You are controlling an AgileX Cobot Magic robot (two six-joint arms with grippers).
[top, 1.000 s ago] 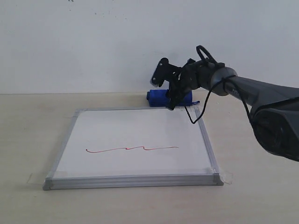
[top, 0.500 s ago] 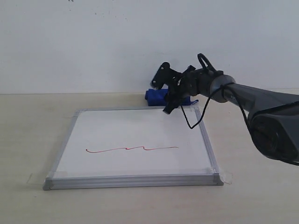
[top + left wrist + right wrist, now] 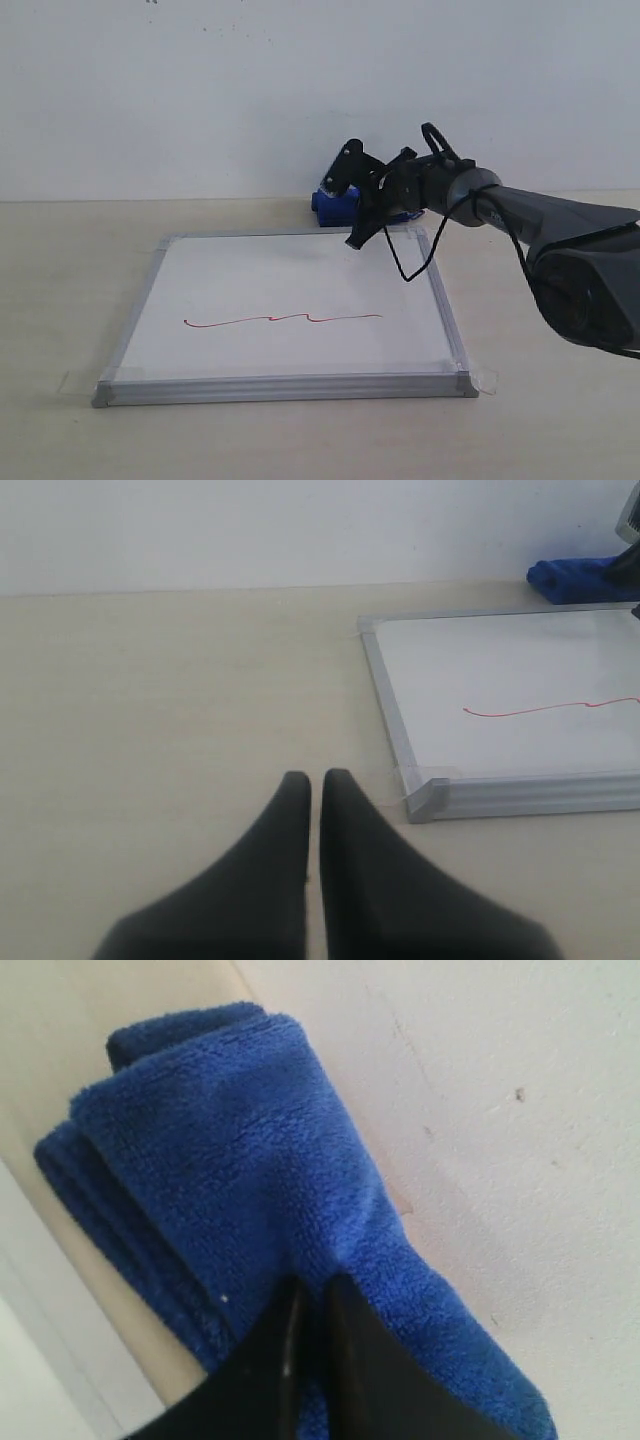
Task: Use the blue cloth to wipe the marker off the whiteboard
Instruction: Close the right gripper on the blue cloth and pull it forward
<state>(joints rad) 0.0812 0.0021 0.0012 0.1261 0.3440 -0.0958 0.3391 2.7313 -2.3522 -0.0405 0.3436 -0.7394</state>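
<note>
The whiteboard (image 3: 300, 270) lies flat on the table with the red marker (image 3: 280, 319) line across its near half. Behind its far edge, against the wall, lies the blue cloth (image 3: 331, 206). My right gripper (image 3: 360, 222) reaches across to it. In the right wrist view the fingertips (image 3: 312, 1286) stand close together, pinching a fold of the fuzzy blue cloth (image 3: 230, 1140). My left gripper (image 3: 314, 778) is shut on nothing, well above bare table near the board's corner (image 3: 430, 792). That view also shows the marker (image 3: 540, 708) line and the cloth (image 3: 570, 578).
A white wall (image 3: 200, 90) rises just behind the cloth. A black cable (image 3: 405, 265) loops from the right arm over the board's far right part. Clear tape (image 3: 488, 379) holds the board's corners. Beige tabletop (image 3: 60, 260) surrounds the board.
My right gripper has sunk slightly at the cloth. The board and line are unchanged.
</note>
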